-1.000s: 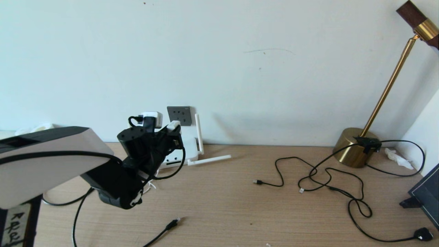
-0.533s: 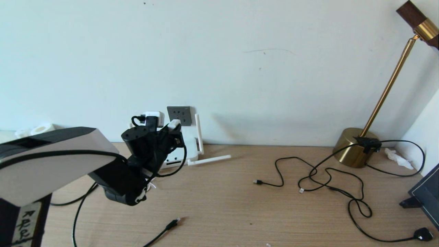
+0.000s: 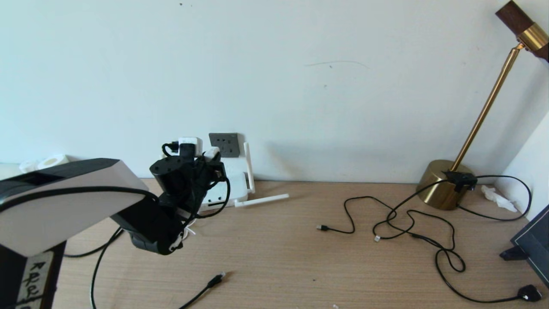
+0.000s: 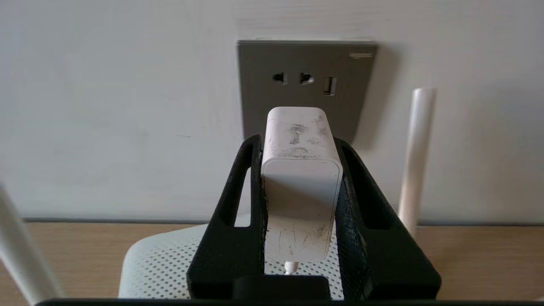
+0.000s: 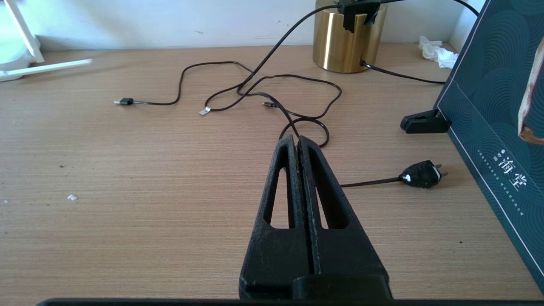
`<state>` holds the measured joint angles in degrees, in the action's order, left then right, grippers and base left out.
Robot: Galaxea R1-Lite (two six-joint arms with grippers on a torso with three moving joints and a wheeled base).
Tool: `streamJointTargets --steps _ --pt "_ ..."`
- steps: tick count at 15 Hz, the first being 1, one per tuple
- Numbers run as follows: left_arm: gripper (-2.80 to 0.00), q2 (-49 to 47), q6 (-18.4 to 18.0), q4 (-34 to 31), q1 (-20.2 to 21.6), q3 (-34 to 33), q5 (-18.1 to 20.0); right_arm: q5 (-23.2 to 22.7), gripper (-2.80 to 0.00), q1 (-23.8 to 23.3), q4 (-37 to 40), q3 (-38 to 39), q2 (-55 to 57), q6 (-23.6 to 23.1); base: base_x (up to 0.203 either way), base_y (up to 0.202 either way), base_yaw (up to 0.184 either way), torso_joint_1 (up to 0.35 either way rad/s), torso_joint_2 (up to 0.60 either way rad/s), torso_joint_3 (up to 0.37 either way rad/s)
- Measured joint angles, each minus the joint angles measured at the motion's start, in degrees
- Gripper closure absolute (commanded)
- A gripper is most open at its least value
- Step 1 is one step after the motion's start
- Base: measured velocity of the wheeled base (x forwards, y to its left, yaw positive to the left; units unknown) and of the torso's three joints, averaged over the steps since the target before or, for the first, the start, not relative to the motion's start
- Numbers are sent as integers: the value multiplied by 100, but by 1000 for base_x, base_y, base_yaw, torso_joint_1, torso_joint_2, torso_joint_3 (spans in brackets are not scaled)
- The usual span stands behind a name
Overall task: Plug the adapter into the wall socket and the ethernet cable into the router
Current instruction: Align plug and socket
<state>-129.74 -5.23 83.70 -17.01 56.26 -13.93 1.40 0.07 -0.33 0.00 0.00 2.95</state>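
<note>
1. The table (image 3: 300,257) carries everything, and the wall socket (image 4: 306,85) sits low on the wall just above its far edge. It is a rigid plate that will not give, so any misalignment has to be absorbed by my grip.
2. The router (image 4: 170,263) lies flat below the socket, one thin antenna (image 4: 416,153) standing just beside it. It looks light, likely to slide if bumped.
3. My left gripper (image 4: 299,187) is clamped on the adapter (image 4: 301,170), pads on its two flat sides, pin end toward the socket and close to it. It is a small, hard, smooth block; I judge it could twist in the pads under a push, so a grip on the flat sides suits it. Its thin cord trails out behind, soft and no burden.
4. My right gripper (image 5: 299,144) rests pressed together, empty, over the table on the right.
5. The ethernet cable (image 3: 210,284) lies near the front edge, limp; I would take it at the stiff boot.
</note>
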Motion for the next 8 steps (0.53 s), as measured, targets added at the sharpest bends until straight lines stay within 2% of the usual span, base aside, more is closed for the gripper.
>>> streamJointTargets --steps 5,8 --pt "0 -69 44 27 4 57 -56 -2 0 0 2 0 0 2 0 0 0 0 0 0" --pt "0 -187 60 338 4 61 -53 0 0 0 2 0 0 2 0 0 0 0 0 0"
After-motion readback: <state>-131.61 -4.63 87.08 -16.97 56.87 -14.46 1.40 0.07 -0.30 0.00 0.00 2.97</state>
